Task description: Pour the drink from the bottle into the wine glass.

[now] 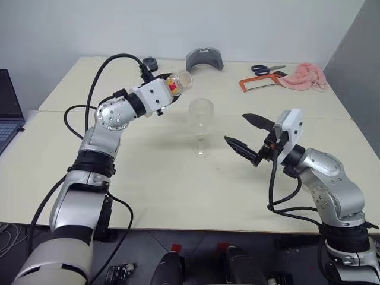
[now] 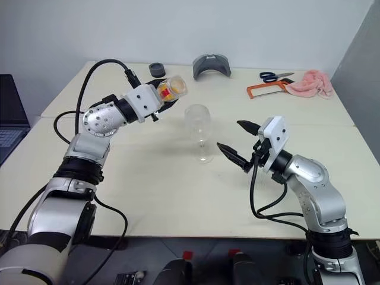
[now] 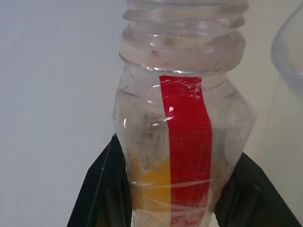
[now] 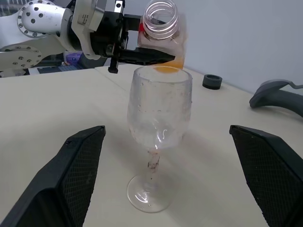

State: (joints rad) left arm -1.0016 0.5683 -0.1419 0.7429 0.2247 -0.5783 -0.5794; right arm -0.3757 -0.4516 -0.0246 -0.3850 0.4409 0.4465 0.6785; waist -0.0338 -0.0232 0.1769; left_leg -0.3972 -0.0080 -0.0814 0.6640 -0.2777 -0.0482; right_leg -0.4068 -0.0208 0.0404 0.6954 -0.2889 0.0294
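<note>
So the left gripper point(image 1: 168, 95) is clamped on the bottle point(image 1: 178, 82), tipped sideways just above the wine glass point(image 1: 201, 126) mid-table. Right gripper point(image 1: 247, 133) sits beside the glass, fingers wide apart, holding nothing.

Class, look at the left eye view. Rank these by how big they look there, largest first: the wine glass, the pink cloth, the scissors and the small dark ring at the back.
1. Wine glass, though it stands nearer the camera.
2. Pink cloth.
3. Scissors.
4. Dark ring.
</note>
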